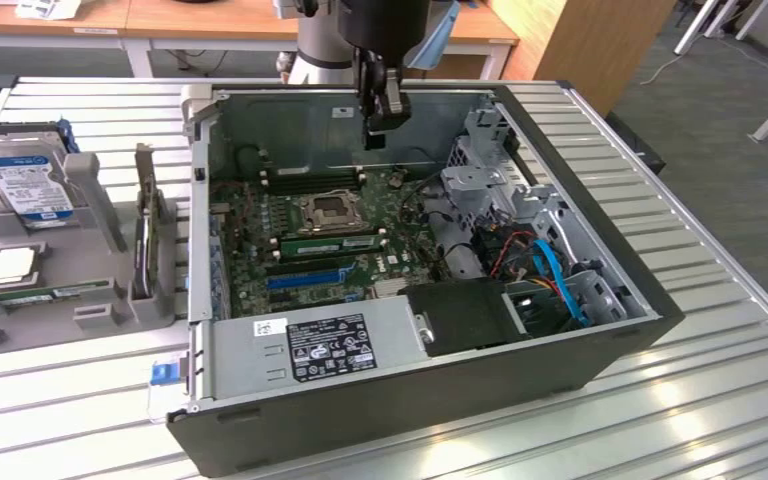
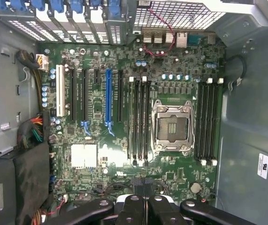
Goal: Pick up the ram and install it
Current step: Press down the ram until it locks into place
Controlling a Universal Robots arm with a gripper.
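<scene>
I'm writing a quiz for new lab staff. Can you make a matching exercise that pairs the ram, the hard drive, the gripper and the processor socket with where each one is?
Things:
1. ram
2. hard drive
3. gripper
4. processor socket

Places:
A. on the motherboard, inside the case
B. above the open case, jaws shut
C. standing on its long edge in the grey tray's slots outside the case
D. upright in a grey holder outside the case

Pairs: 1-C, 2-D, 3-B, 4-A
</scene>
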